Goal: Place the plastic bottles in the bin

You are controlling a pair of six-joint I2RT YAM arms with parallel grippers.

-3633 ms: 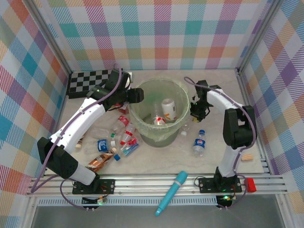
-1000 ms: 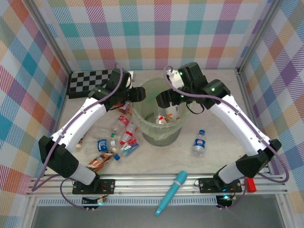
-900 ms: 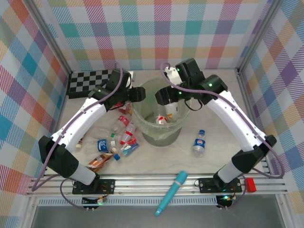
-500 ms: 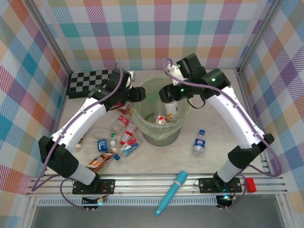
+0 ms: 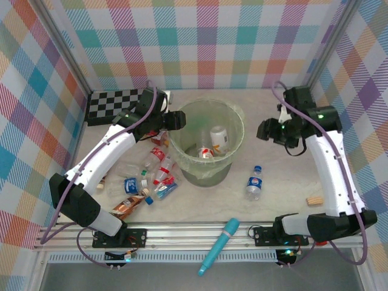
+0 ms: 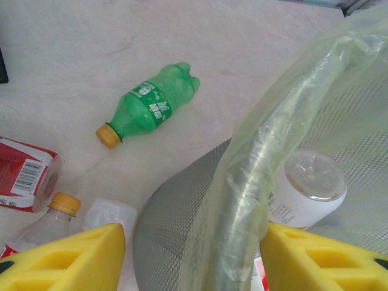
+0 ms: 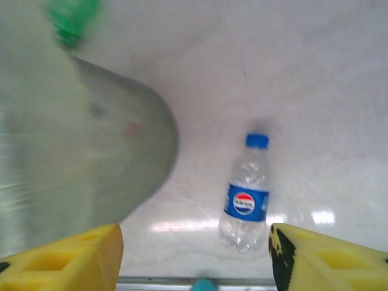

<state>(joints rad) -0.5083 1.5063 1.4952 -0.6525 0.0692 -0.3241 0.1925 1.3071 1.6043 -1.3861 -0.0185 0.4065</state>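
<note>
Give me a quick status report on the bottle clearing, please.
Left gripper open, straddling bin rim. Right gripper open, empty, near blue-label bottle. Nothing blocking it.

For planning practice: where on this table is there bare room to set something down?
Bare: right of the bin, behind the blue-label bottle; also between bin and teal pen. Crowded: bottles heaped left of the bin.

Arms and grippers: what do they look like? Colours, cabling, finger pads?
The left arm and right arm have white link shells, black joints and bases, a purple cable along each, small green lights near the wrists. The left gripper and right gripper have black bodies, blocky yellow fingers.
</note>
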